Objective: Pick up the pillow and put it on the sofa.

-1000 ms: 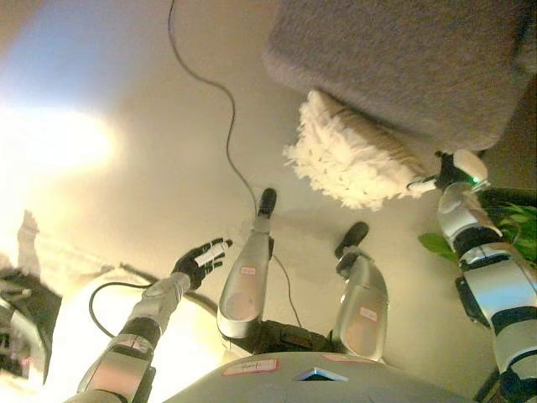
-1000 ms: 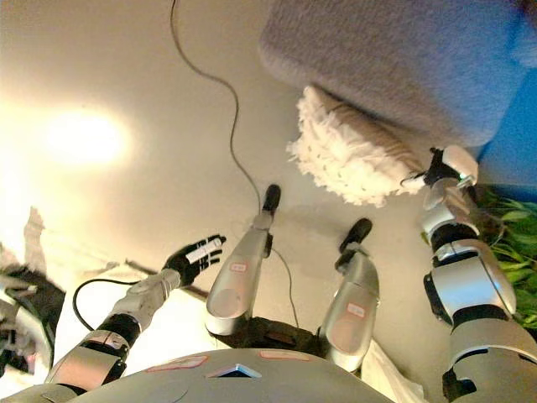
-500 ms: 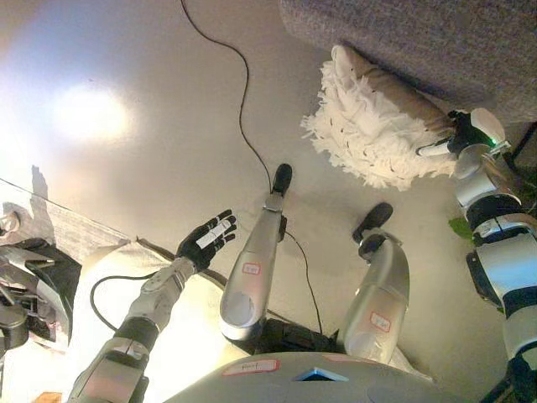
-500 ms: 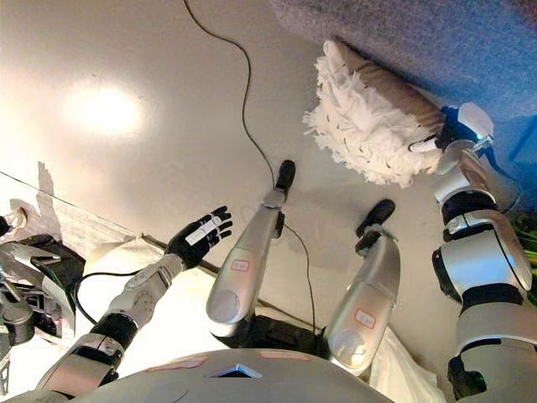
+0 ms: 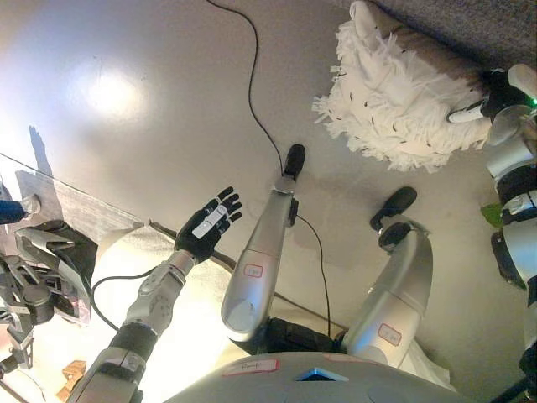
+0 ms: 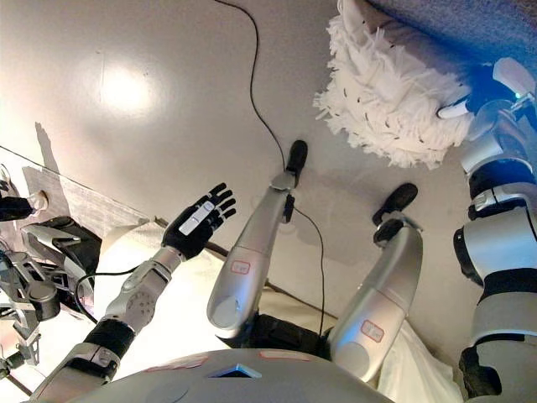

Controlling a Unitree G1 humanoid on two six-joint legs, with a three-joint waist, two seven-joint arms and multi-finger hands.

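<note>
The pillow (image 5: 394, 92) is white and shaggy with a tan back. It rests on the floor at the top right, against the front edge of the grey sofa (image 5: 457, 21). My right hand (image 5: 491, 92) is open at the pillow's right end, with a white fingertip (image 5: 466, 107) pressed on the fringe. The pillow also shows in the right eye view (image 6: 390, 92). My left hand (image 5: 205, 227) is open and empty, held out over the floor at the lower left, far from the pillow.
A green plant (image 5: 491, 214) shows at the right edge. Dark equipment (image 5: 38, 269) stands at the lower left, beside a pale cloth-covered shape (image 5: 101, 269). A grey strip (image 5: 75, 214) runs across the floor there.
The whole view has shifted, so the camera moved. The pillow stays on the floor at the sofa's edge. My left hand stays open.
</note>
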